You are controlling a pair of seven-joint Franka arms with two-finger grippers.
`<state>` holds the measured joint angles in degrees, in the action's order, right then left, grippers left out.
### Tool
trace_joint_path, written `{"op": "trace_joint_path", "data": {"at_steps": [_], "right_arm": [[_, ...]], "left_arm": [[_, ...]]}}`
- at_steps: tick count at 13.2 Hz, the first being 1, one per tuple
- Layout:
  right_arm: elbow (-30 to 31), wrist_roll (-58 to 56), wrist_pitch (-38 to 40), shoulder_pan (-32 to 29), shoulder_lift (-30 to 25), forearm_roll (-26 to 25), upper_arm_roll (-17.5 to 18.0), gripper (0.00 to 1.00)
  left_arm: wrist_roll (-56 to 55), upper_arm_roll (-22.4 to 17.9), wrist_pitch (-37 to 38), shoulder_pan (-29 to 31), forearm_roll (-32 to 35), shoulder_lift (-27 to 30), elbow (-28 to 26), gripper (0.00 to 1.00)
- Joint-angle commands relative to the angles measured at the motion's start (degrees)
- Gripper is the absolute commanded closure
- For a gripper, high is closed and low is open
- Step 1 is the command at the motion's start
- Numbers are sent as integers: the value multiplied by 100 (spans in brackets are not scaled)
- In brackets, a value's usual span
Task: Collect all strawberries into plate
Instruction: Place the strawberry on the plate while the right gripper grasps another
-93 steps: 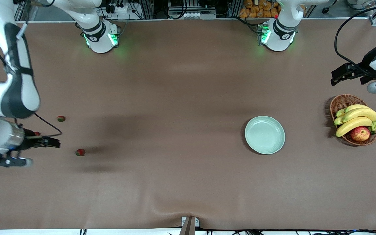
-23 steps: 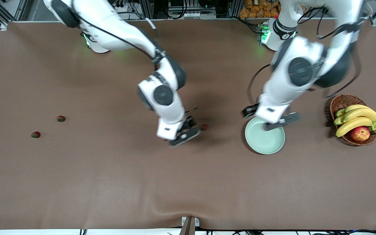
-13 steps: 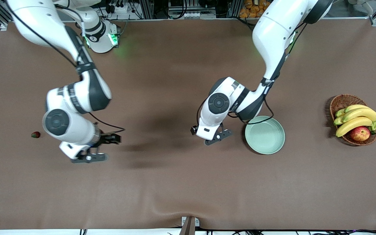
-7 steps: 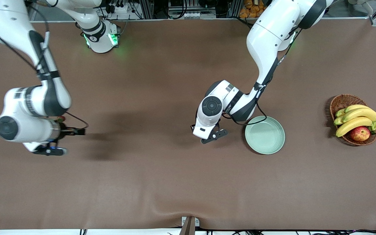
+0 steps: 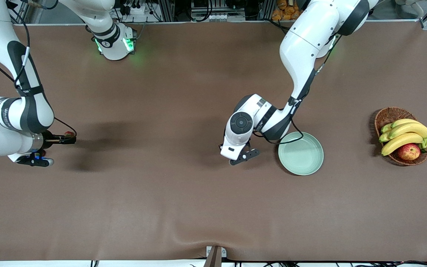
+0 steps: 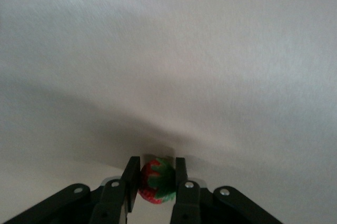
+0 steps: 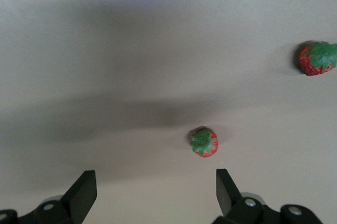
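Front view: the plate (image 5: 301, 153) lies empty on the brown tabletop (image 5: 184, 207), so no berry is collected yet; the left tool (image 5: 235, 157) is down just beside it, the right tool (image 5: 63, 140) low at the right arm's end. A fruit basket (image 5: 391, 116) sits near the left arm's end.

Left wrist view: the tool is clamped on one strawberry (image 6: 156, 181).

Right wrist view: jaws spread wide — two strawberries (image 7: 204, 142) lie loose on the cloth.

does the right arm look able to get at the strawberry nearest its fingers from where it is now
Probably yes. The right gripper hangs open over the strawberry at the right arm's end of the table, and bare cloth surrounds the berry. It sits off-centre between the fingers, so a small sideways shift seems needed first.
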<state>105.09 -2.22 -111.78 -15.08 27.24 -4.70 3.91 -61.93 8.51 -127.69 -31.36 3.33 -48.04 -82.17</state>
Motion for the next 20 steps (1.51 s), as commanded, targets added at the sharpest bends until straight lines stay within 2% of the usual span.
{"op": "trace_joint_path", "data": {"at_steps": [1, 3, 5, 8, 10, 12, 13, 14, 15, 17, 18, 20], "right_arm": [[353, -278, -474, -276, 18, -172, 127, 0], [704, -375, -948, -390, 18, -382, 127, 0], [1029, -620, -1405, -486, 18, -593, 127, 0], [1408, -807, -1943, -540, 10, -787, 127, 0], [1470, -824, -1944, -557, 10, -805, 127, 0], [1497, -833, -1944, -610, 10, -805, 127, 0], [1505, -868, -1944, -619, 10, -805, 127, 0], [1505, -929, -1935, -636, 10, -805, 127, 0], [1497, -938, -1944, -689, 10, -805, 127, 0], [1497, -921, -1944, -724, 18, -796, 136, 81], [1497, -921, -1944, -742, 10, -796, 136, 100], [1479, -921, -1944, -733, 10, -796, 136, 100]], "left_arm": [[328, 46, 881, 541, 53, 706, -79, 100], [1118, 55, 1481, 1086, 36, 1129, -141, 100], [1699, 46, 1712, 1561, 36, 1227, -255, 100], [2210, 28, 1634, 1984, 281, 1166, -640, 100], [2247, 37, 1389, 2108, 597, 1087, -983, 100], [2247, 37, 1264, 2125, 607, 1095, -1230, 100], [2247, 28, 1264, 2152, 624, 1095, -1240, 87], [2203, 28, 1264, 2221, 616, 1104, -1214, 1], [2133, 28, 1308, 2222, 616, 1200, -1187, 0], [2193, 11, 1361, 2248, 607, 1585, -1134, 0], [2203, 2, 1378, 2249, 607, 1805, -1108, 0], [2229, 2, 1475, 2249, 616, 2183, -977, 0]]}}
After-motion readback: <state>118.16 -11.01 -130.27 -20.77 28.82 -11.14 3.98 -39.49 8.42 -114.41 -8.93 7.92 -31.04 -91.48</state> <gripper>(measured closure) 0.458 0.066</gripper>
